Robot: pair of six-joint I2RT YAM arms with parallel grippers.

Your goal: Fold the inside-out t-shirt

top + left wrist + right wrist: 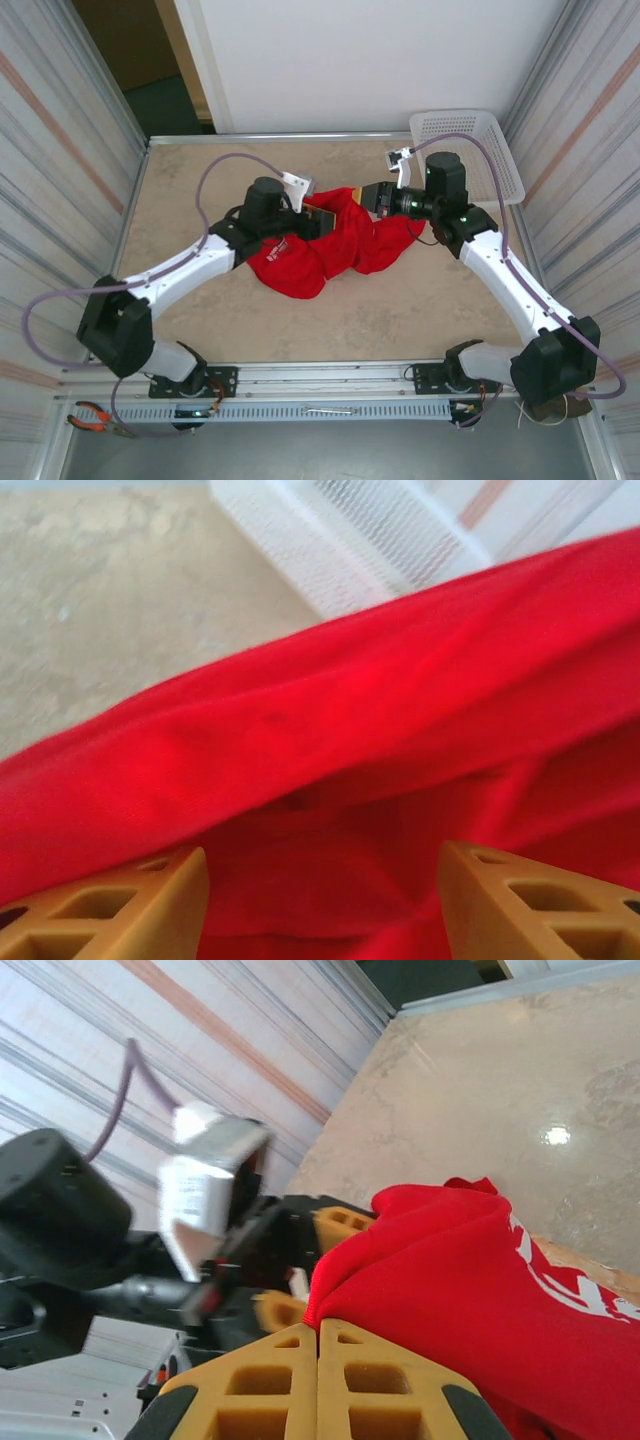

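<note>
One tan, stone-patterned table (400, 310) takes up most of the overhead view, with striped panel walls on both sides. Two arms reach in from its near edge, the left arm (190, 265) and the right arm (510, 275). Each is white and black and trails one purple cable, two cables in all.

One inside-out t-shirt (330, 250), bright red, lies bunched near the middle of the table between the two wrists. Its upper part is drawn up toward both grippers. A small white print (278, 253) shows on its left lobe, and the right wrist camera sees it too (560, 1280).

One white mesh basket (470, 135) stands at the far right corner, close to the shirt's right end.

The left gripper (322, 860) has its two tan fingers (130, 905) spread wide. Red cloth hangs slack across the gap, and nothing is pinched.

The right gripper (318, 1325) has its two fingers pressed flat together, and a fold of the shirt comes out right at their tips.

One pair of red-handled pliers (90, 416) lies on the rail by the left base.
</note>
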